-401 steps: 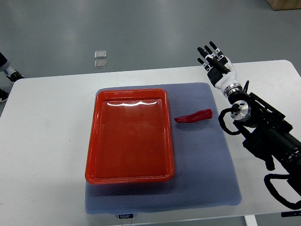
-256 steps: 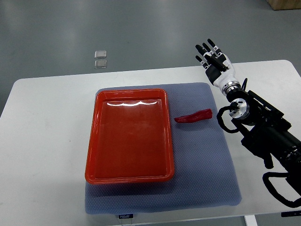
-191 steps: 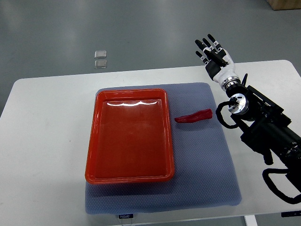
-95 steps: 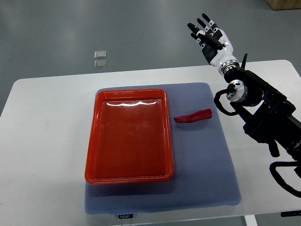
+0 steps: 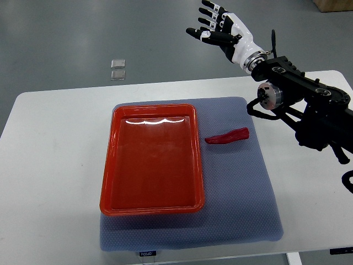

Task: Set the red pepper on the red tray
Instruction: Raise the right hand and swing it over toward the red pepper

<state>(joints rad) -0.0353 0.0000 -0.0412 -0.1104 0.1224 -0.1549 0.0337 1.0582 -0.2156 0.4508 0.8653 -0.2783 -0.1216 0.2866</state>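
Red pepper (image 5: 228, 136) lies on grey mat (image 5: 242, 187), just beside red tray (image 5: 150, 207) on its right — not yet placed. Right hand (image 5: 220, 28) hovers high beyond table's far edge, fingers spread wide, holding nothing, well apart from pepper. Risk: long descent may land off-target — slim, tapered pepper could roll or slip from fingers.

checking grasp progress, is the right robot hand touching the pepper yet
Apart. The top view shows the right robot hand open, up past the table's far edge, while the pepper lies alone on the mat beside the tray.
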